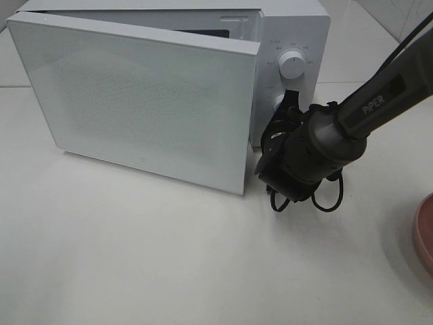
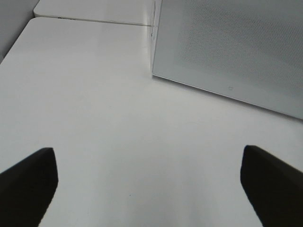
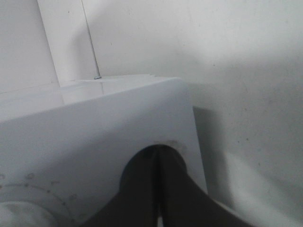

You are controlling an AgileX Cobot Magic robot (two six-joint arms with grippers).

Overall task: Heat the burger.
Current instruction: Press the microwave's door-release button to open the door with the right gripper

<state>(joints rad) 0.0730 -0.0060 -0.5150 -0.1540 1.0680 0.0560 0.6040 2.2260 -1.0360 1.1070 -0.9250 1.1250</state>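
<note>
The burger is out of view in every frame. A white microwave (image 1: 298, 27) stands at the back of the table, its door (image 1: 149, 101) hinged on the left and standing ajar. My right gripper (image 1: 291, 99) is shut, its tips against the control panel (image 3: 94, 132) by the lower knob (image 1: 277, 101), below the upper knob (image 1: 292, 64). In the right wrist view the right gripper (image 3: 157, 152) holds nothing between its closed fingers. My left gripper (image 2: 149, 184) is open over bare table, its fingers (image 2: 28, 182) wide apart, facing the door's (image 2: 227, 47) hinge side.
The rim of a pink plate (image 1: 426, 233) shows at the right edge of the table. The white table (image 1: 169, 257) stretches in front of the microwave. A table seam (image 2: 94, 20) runs behind the microwave's left side.
</note>
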